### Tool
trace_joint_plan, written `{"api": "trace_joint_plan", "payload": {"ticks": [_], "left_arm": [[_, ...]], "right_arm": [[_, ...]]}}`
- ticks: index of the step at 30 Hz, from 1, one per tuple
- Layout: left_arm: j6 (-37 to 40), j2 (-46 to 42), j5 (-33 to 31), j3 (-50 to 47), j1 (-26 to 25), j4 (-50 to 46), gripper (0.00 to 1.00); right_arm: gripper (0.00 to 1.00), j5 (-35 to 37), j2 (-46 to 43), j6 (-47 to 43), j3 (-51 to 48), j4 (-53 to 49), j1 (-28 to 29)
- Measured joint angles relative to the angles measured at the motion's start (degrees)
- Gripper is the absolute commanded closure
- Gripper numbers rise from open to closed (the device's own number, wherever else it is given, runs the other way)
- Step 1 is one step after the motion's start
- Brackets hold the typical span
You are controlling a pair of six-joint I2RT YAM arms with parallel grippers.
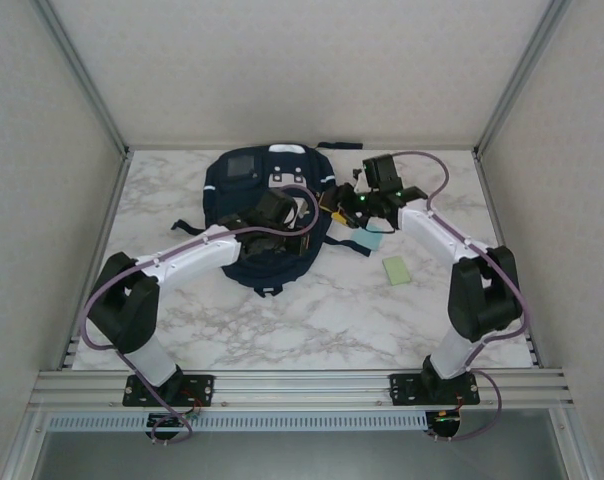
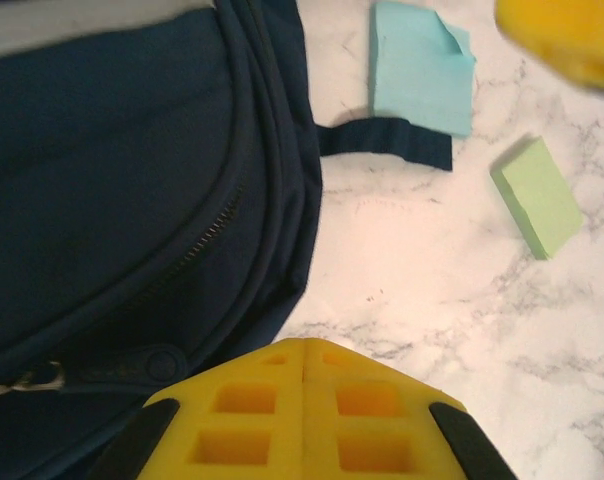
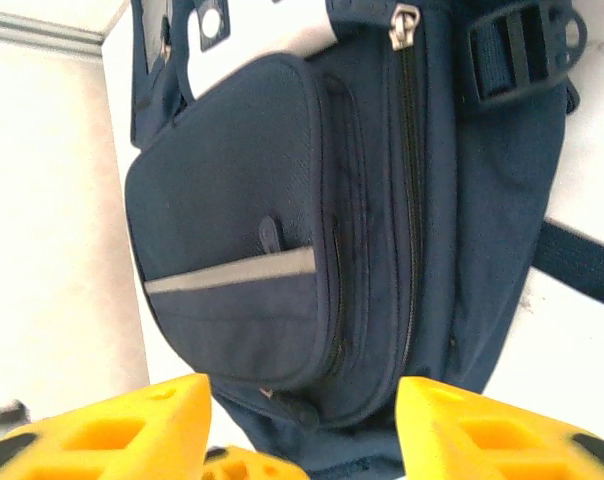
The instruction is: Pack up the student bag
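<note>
The student bag, dark navy with a grey patch and white tabs, lies flat at the middle back of the table. My left gripper hovers over the bag's right side. In the left wrist view its yellow fingers are pressed together with nothing between them, above the bag's edge and its zip. My right gripper is just right of the bag. Its jaws stand apart, framing the bag's front pocket with a grey stripe, and nothing is held.
A light blue pad and a green pad lie on the marble table right of the bag, also seen from above. A dark strap sticks out toward the blue pad. Frame posts and walls enclose the table.
</note>
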Motion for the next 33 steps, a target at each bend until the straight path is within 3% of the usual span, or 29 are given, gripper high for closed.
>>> {"api": "trace_joint_plan", "payload": {"ticks": [1, 9, 17, 18, 22, 24, 30, 33], "left_arm": [[-0.4, -0.2, -1.5, 0.1, 0.0, -0.3, 0.99], [-7.2, -7.4, -13.9, -4.2, 0.1, -2.1, 0.57], [-11.5, -11.9, -18.8, -8.3, 0.6, -2.0, 0.42], [-11.9, -11.9, -18.8, -8.7, 0.6, -1.8, 0.41], [-13.4, -11.9, -18.7, -10.9, 0.6, -0.9, 0.33], [-14.6, -11.9, -18.0, -11.7, 0.6, -0.3, 0.30], [-17.7, -11.6, -16.9, -12.2, 0.5, 1.9, 0.30], [-19.4, -10.4, -16.9, -12.2, 0.5, 3.5, 0.36]], "right_arm": [[0.55, 0.0, -0.1, 0.5, -0.7, 0.9, 0.4], [0.53, 1.0, 5.9, 1.4, 1.7, 4.0, 4.3], [0.50, 3.1, 12.4, 3.4, 4.5, 6.1, 5.0], [0.55, 3.2, 13.2, 3.5, 4.7, 6.3, 5.1], [0.92, 2.4, 14.6, 4.7, 4.9, 8.7, 5.8], [1.00, 1.9, 14.6, 5.3, 5.0, 9.3, 5.9], [1.00, 2.1, 13.3, 6.3, 5.1, 9.4, 6.1], [1.00, 2.2, 12.1, 6.4, 5.1, 9.7, 6.2]]}}
